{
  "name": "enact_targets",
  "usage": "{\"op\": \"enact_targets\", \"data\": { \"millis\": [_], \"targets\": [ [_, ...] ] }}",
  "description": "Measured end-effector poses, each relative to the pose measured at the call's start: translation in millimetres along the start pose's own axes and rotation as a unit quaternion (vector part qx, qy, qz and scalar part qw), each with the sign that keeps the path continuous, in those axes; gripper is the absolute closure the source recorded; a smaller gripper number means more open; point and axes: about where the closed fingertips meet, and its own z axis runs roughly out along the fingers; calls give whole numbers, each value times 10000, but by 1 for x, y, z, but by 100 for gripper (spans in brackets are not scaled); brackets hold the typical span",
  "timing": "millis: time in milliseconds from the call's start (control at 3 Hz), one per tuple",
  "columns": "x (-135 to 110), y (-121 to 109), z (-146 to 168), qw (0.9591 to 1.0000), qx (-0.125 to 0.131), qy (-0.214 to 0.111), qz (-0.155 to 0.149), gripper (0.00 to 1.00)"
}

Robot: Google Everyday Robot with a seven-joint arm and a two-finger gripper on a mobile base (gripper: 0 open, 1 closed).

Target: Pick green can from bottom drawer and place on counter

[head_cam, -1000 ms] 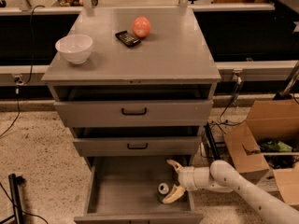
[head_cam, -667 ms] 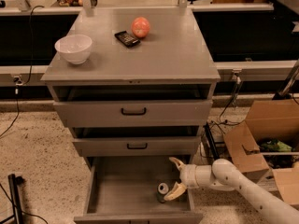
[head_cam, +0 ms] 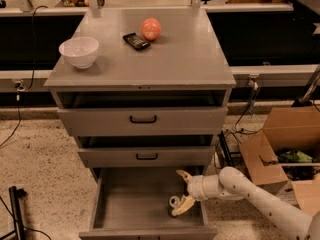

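The bottom drawer is pulled out below two upper drawers with black handles. My gripper reaches into its right side from the right, with its pale fingers spread open. A small round silver-topped thing, which looks like the green can, sits on the drawer floor. Its top shows just above my lower fingertip and outside the jaws. Its dark body is hard to make out. The counter is the grey cabinet top above.
On the counter stand a white bowl at the left, a black device and a red-orange fruit at the back. An open cardboard box and cables lie on the floor to the right of the cabinet.
Almost nothing differs. My gripper has stayed inside the right part of the bottom drawer, open, with the silver-topped thing by its lower finger.
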Motion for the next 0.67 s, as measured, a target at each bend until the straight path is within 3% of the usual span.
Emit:
{"op": "enact_targets", "data": {
  "millis": [667],
  "targets": [
    [4,1,-4,9999,-99,-39,93,0]
  ]
}}
